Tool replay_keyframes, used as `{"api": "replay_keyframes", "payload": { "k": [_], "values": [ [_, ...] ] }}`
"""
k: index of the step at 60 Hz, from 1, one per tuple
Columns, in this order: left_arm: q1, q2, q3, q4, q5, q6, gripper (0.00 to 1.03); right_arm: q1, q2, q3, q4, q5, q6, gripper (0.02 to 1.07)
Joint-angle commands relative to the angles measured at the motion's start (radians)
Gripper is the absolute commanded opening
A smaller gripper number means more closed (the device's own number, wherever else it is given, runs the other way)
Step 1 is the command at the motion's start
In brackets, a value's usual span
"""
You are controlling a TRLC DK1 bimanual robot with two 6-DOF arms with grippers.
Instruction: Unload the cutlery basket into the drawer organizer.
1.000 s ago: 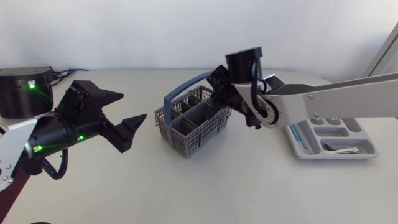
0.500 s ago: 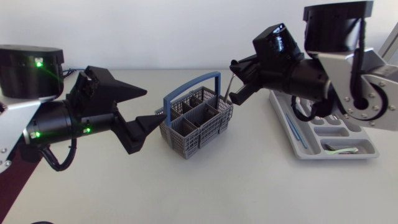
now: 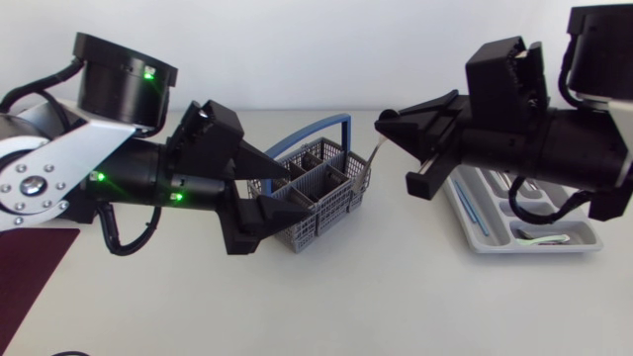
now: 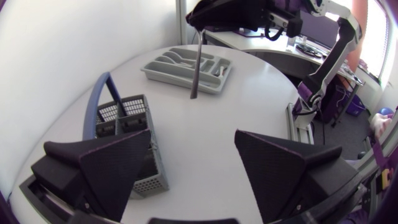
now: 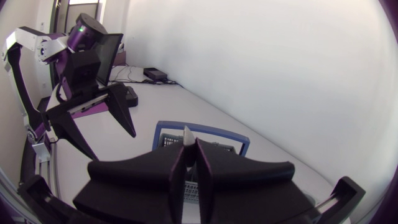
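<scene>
The grey cutlery basket point(image 3: 326, 198) with a blue handle point(image 3: 331, 124) stands mid-table. My right gripper point(image 3: 386, 124) hangs above and to the right of it, shut on a slim silver cutlery piece point(image 3: 379, 148) that dangles from its tips. In the left wrist view that cutlery piece point(image 4: 194, 68) hangs between the basket point(image 4: 124, 115) and the grey drawer organizer point(image 4: 186, 65). My left gripper point(image 3: 297, 190) is open at the basket's left side, nothing between its fingers point(image 4: 118, 168). In the right wrist view, the cutlery piece's tip point(image 5: 186, 133) shows between the shut fingers.
The drawer organizer point(image 3: 554, 247) lies at the right of the table and holds a few pieces of cutlery. A dark red mat point(image 3: 30, 267) sits at the left edge. Bare tabletop stretches in front of the basket.
My right gripper has lifted the cutlery piece out of the basket and drawn back to the right. My left arm has swung right, bringing its open gripper up to the basket.
</scene>
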Motion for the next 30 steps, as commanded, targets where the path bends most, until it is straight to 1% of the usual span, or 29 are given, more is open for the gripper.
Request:
{"api": "replay_keyframes", "payload": {
  "k": [1, 3, 7, 21, 27, 30],
  "values": [
    [-0.008, 0.045, 0.070, -0.040, 0.056, 0.021, 0.94, 0.010, -0.031, -0.027, -0.021, -0.026, 0.047, 0.08],
    [-0.006, 0.057, 0.084, -0.052, 0.090, 0.021, 0.94, 0.011, -0.040, -0.029, -0.027, -0.034, 0.053, 0.08],
    [-0.006, 0.066, 0.095, -0.054, 0.122, 0.021, 0.94, 0.020, -0.054, -0.036, -0.033, -0.046, 0.067, 0.08],
    [-0.031, 0.085, 0.104, -0.052, 0.156, 0.041, 0.94, 0.040, -0.092, -0.046, -0.083, -0.120, 0.110, 0.08],
    [-0.046, 0.088, 0.106, -0.052, 0.160, 0.048, 0.94, 0.056, -0.097, -0.052, -0.085, -0.132, 0.122, 0.08],
    [-0.049, 0.089, 0.107, -0.052, 0.179, 0.048, 0.93, 0.076, -0.097, -0.053, -0.085, -0.131, 0.132, 0.08]
  ]
}}
